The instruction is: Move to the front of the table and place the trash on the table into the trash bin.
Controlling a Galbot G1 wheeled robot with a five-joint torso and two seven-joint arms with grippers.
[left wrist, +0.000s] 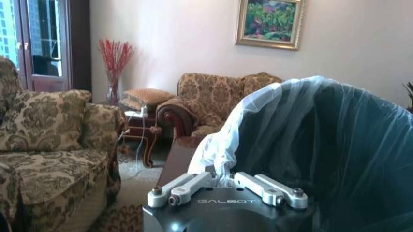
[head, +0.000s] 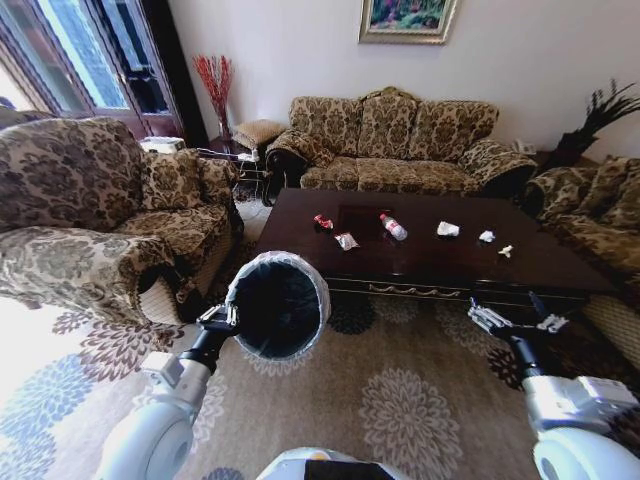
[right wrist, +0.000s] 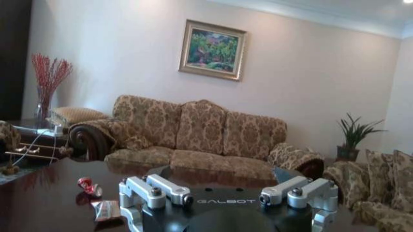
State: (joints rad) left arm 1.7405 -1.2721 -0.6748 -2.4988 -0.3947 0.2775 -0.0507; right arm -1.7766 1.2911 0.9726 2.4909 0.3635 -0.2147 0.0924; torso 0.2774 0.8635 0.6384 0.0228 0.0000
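Floral sofas (head: pixel 395 140), patterned carpet (head: pixel 400 400)

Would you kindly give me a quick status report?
Left gripper shut on trash bin rim, held up. Right gripper open, before table. Trash on table. Nothing in the way.

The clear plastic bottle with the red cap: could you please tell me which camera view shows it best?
The head view: the clear plastic bottle with the red cap lies in full sight on the dark glossy wooden table. The right wrist view catches red-and-white wrappers instead; the left wrist view looks at the bag-lined bin.

Home living rm: floral sofas (head: pixel 395 140), framed painting (right wrist: pixel 213 49), patterned rug (head: pixel 400 400).
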